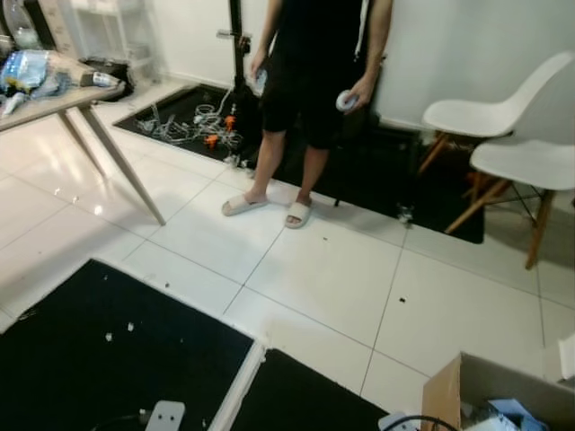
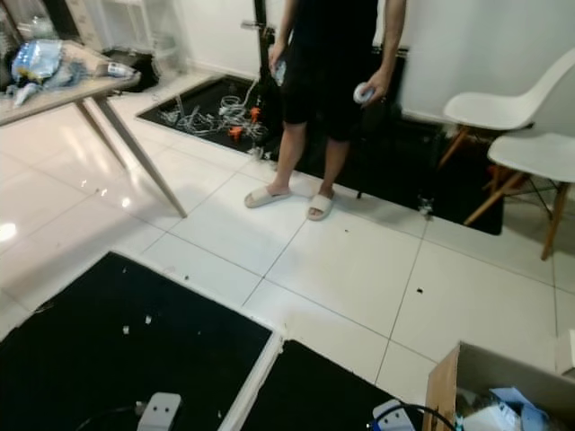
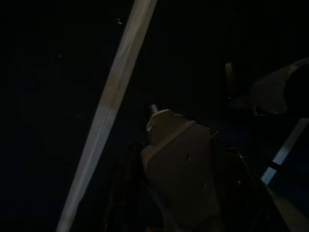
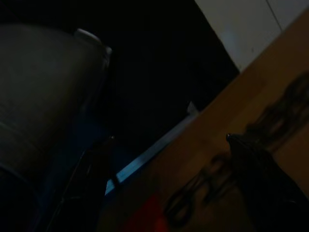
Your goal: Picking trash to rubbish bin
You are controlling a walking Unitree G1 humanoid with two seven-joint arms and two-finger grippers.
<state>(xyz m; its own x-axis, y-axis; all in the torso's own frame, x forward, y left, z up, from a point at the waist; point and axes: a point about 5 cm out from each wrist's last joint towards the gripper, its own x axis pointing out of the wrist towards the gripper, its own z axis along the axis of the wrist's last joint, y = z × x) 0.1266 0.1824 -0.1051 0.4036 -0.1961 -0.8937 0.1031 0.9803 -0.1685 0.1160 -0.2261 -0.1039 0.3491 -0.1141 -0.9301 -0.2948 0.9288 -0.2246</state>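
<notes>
A: Where are the tools?

B: Both arms hang low. The right tool [image 4: 169, 188] shows two dark fingers spread apart with nothing between them, just beside the printed wall of the cardboard box [image 1: 449, 395] at the near right. The left tool is too dark in its wrist view to tell open from closed; a pale plug-like block [image 3: 181, 169] and a white strip [image 3: 113, 111] lie on the black mat [image 1: 99, 359] beneath it.

A: And the trash?

B: The likeliest pieces are the crumpled plastic wrappers [image 1: 27, 70] on the table [image 1: 54, 103], far left, well apart from both tools, so the left arm is nearer. Small white scraps [image 1: 119, 332] dot the near mat too. The box, seemingly the bin, holds paper already.

A: Any writing?

B: Dark lettering on the box [image 4: 270, 121], too blurred to read. A person [image 1: 310, 99] stands far centre, white chairs [image 1: 512, 144] far right.
</notes>
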